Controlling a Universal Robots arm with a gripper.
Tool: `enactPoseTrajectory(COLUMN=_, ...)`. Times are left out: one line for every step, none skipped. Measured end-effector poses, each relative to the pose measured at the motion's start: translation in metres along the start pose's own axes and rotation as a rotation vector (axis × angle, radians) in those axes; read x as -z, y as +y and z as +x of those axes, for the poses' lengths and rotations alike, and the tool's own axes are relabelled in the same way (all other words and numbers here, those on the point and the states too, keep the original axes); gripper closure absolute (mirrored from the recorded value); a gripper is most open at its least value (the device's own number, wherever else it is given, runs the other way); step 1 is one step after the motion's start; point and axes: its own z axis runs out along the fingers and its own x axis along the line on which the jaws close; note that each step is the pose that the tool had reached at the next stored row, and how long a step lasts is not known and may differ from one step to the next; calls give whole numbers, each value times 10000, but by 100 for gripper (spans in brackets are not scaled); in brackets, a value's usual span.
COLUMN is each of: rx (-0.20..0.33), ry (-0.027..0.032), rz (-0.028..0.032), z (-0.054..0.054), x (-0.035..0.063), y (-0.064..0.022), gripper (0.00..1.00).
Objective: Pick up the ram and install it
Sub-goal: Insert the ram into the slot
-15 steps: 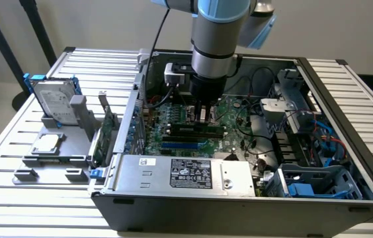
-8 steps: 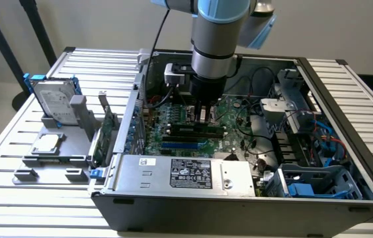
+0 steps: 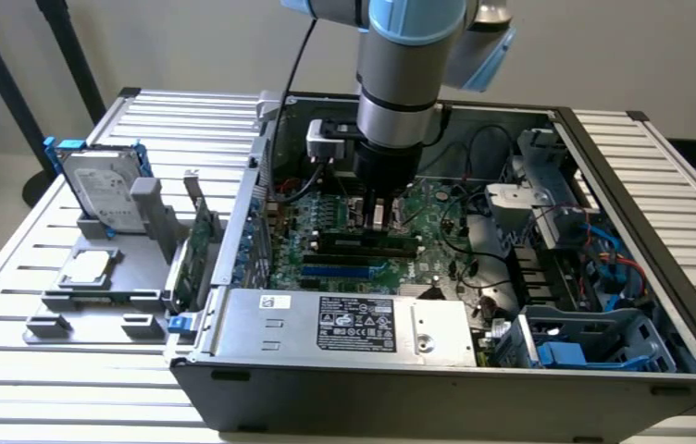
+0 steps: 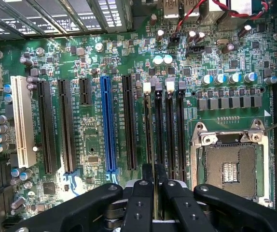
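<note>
The ram is a long dark-green stick lying along the memory slots of the motherboard inside the open PC case. My gripper reaches straight down onto the ram's top edge. In the wrist view my gripper has its black fingers almost together, directly over the long black memory slots with white latches. They pinch the thin stick, which is seen edge-on. Only part of its length is hidden by the fingers.
A blue slot and black expansion slots lie beside the memory slots, with the empty CPU socket on the other side. The power supply sits along the case's near edge in the exterior view. On the exterior view's left stand a hard drive and a green expansion card.
</note>
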Motion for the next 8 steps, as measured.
enactPoseTrajectory(rx=0, ry=2, rz=0, z=0, x=-1, y=0, gripper=86)
enactPoseTrajectory(rx=0, ry=3, rz=0, z=0, x=-2, y=0, gripper=86)
enactPoseTrajectory(rx=0, ry=3, rz=1, z=0, x=-4, y=0, gripper=86)
enactPoseTrajectory(rx=0, ry=3, rz=1, z=0, x=-5, y=0, gripper=86)
enactPoseTrajectory(rx=0, ry=3, rz=1, z=0, x=-5, y=0, gripper=86)
enactPoseTrajectory(rx=1, ry=3, rz=3, z=0, x=-6, y=-1, gripper=86)
enactPoseTrajectory(rx=0, ry=3, rz=2, z=0, x=-6, y=0, gripper=84)
enactPoseTrajectory(rx=0, ry=3, rz=1, z=0, x=-6, y=0, gripper=84)
